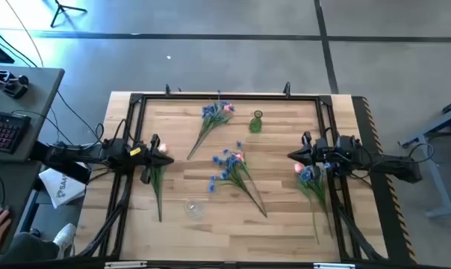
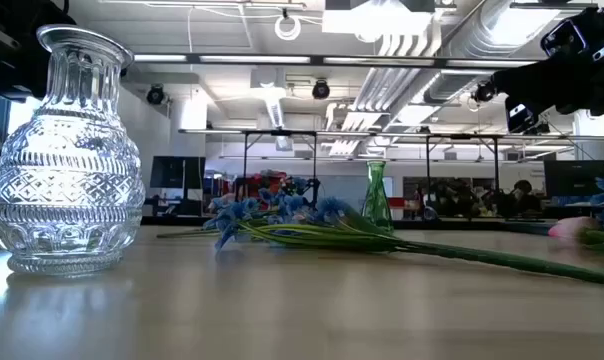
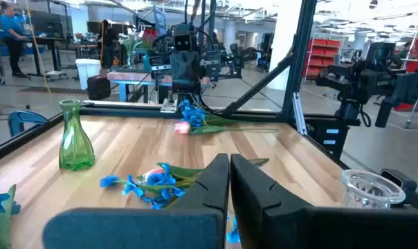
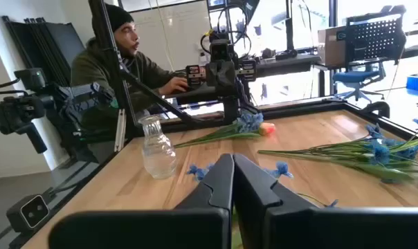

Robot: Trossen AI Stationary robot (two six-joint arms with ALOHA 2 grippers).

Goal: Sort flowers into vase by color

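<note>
Four loose bunches of green-stemmed flowers with blue blossoms and pink tulip heads lie flat on the wooden table: one at the far side [image 1: 212,119], one in the middle [image 1: 234,173], one on the left [image 1: 157,178], one on the right [image 1: 313,187]. A small green glass vase [image 1: 255,122] stands at the far side. A clear cut-glass vase [image 1: 194,208] stands at the near side. My left gripper [image 1: 155,149] hovers shut over the left bunch's heads. My right gripper [image 1: 296,156] hovers shut by the right bunch's heads. Both sets of fingers [image 3: 230,181] [image 4: 233,183] are together and hold nothing.
A black frame [image 1: 225,97] runs round the table top. In the low view the clear vase [image 2: 67,150] stands close by, the green vase [image 2: 376,194] farther back, with the middle bunch [image 2: 312,226] between. A person [image 4: 119,62] sits beyond the table's left side at a desk.
</note>
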